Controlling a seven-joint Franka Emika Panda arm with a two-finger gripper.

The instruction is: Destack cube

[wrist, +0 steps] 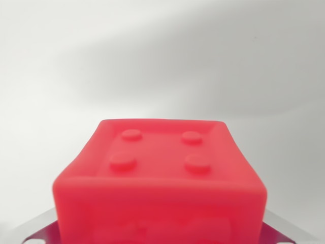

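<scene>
A red cube (160, 178) with four round studs on its top face fills the lower middle of the wrist view, very close to the camera and slightly blurred. Grey metal fingers (43, 229) show at the bottom left and bottom right, pressed against the cube's two sides. My gripper (161, 236) is shut on the cube, with the fingertips hidden behind its body. No second cube is visible; whatever lies under the held cube is hidden by it.
Behind the cube is a plain white surface (162, 61) with soft grey shadows running across it from the upper right. No other objects or edges show.
</scene>
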